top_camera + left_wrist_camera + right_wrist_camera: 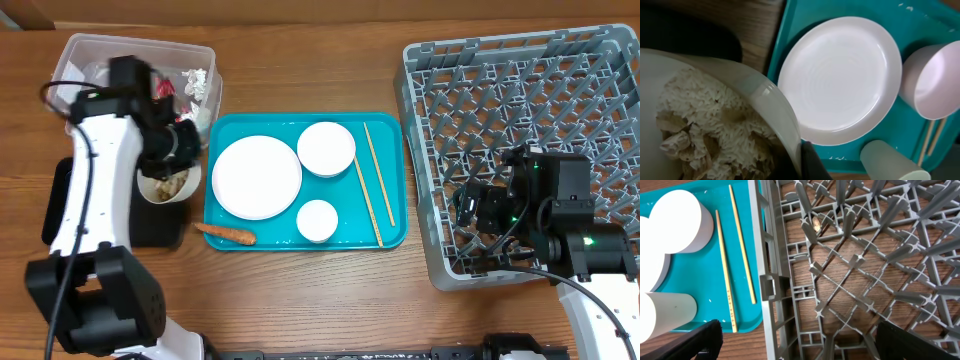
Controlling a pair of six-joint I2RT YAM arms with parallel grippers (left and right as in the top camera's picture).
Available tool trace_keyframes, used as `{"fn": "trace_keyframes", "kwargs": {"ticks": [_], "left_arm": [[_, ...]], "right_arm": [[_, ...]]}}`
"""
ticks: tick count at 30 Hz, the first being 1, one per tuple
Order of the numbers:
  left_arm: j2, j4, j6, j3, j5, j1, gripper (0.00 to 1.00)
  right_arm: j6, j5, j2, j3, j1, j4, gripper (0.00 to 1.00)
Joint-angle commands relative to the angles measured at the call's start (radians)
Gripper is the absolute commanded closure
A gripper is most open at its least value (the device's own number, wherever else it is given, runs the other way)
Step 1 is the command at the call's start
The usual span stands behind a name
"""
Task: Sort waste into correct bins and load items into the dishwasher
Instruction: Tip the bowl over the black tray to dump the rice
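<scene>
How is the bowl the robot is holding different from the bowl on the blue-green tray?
The held bowl is full of rice and scraps; the tray bowl is empty. The left gripper pinches the held bowl's rim, left of the teal tray; the tray bowl sits untouched on it, beside the chopsticks. Both are white and round.

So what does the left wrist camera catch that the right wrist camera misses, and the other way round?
Only the left wrist view: the rice bowl, with beige scraps mixed in, close to the lens. Only the right wrist view: the grey dish rack, bare wood under its grid. Both: the teal tray, the empty white bowl, the small cup and the chopsticks.
</scene>
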Motion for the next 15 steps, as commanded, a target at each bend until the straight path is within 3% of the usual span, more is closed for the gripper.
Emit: {"fn": "trace_keyframes", "kwargs": {"ticks": [1, 5, 15], "left_arm": [[-0.024, 0.012, 0.154, -0.027, 0.234, 0.088, 0.96], [-0.024, 0.051, 0.242, -0.082, 0.413, 0.203, 0.96], [-0.023, 0.195, 0.303, -0.259, 0.738, 0.457, 0.96]], "right_arm": [[0.005, -0.005, -0.003, 0.029, 0.005, 0.004, 0.0], [0.005, -0.006, -0.003, 0.029, 0.005, 0.004, 0.0], [0.005, -0.005, -0.003, 0.029, 0.005, 0.005, 0.0]]}}
